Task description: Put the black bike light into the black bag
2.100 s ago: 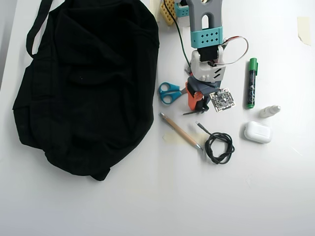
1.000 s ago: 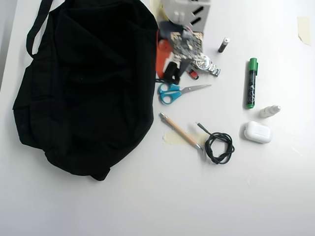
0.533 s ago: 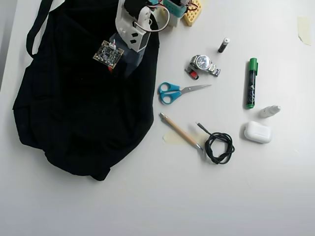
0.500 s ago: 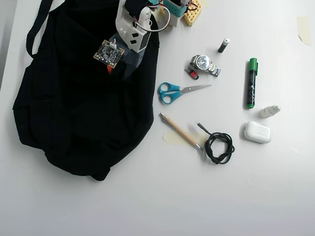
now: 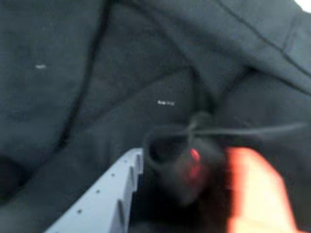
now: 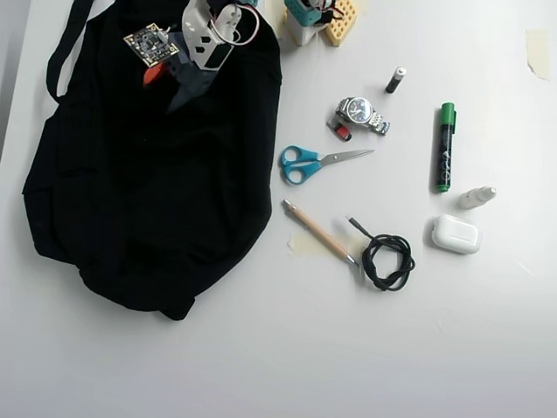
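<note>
Claw [image 5: 187,179]: open around the black bike light [image 5: 187,167], low in the wrist view.
Bike light: dark, blurry, with a red glow, right over the bag.
Black bag [image 6: 148,174]: lies at the left of the desk [image 6: 278,366].
Scissors [image 6: 313,163]: middle of the overhead view.

Overhead downward; wrist close on bag [image 5: 97,73]

No word, brand or number can be read in either view. The green marker [image 6: 445,147], well away from the gripper [image 6: 161,83], bears markings too small to make out. The watch [image 6: 359,111] dial is likewise illegible.
</note>
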